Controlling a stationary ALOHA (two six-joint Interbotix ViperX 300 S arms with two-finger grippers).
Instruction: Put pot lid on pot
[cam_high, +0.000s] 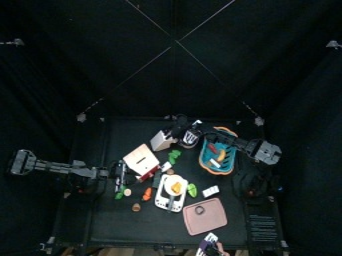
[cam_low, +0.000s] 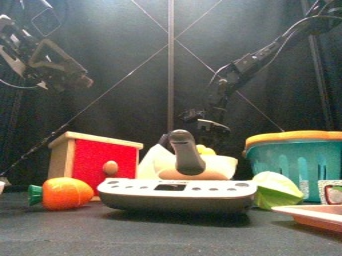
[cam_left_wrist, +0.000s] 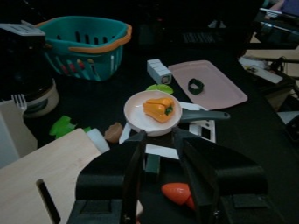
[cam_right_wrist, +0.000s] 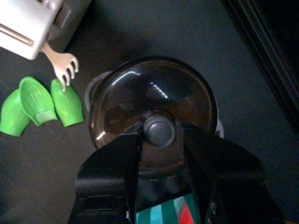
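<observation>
1. Top view. The right gripper (cam_high: 191, 131) reached in toward the table's far side with the pot lid (cam_high: 195, 127) at its tips. The frying pan stood well apart from it, toward the near edge, on a white scale (cam_high: 166, 200). The left gripper (cam_high: 118, 176) hung above the table, to the left of that scale. A teal basket (cam_high: 218, 155) lay close beneath the right arm.

2. Front view. The right gripper (cam_low: 205, 122) hung behind and above the frying pan. The pan sat on the scale (cam_low: 174, 192), its black handle pointing upward.

3. Left wrist view. The left gripper (cam_left_wrist: 163, 166) had its jaws parted and held nothing. The frying pan, with an orange piece inside, sat directly ahead of the tips. Farther ahead, a pink tray (cam_left_wrist: 216, 79) and the teal basket (cam_left_wrist: 87, 44) lay to opposite sides.

4. Right wrist view. The right gripper (cam_right_wrist: 158, 131) clasped the black knob of the dark, translucent pot lid (cam_right_wrist: 158, 92) between its jaws. Three green pods (cam_right_wrist: 47, 105) and a white fork (cam_right_wrist: 61, 61) lay just beside the lid's rim.
</observation>
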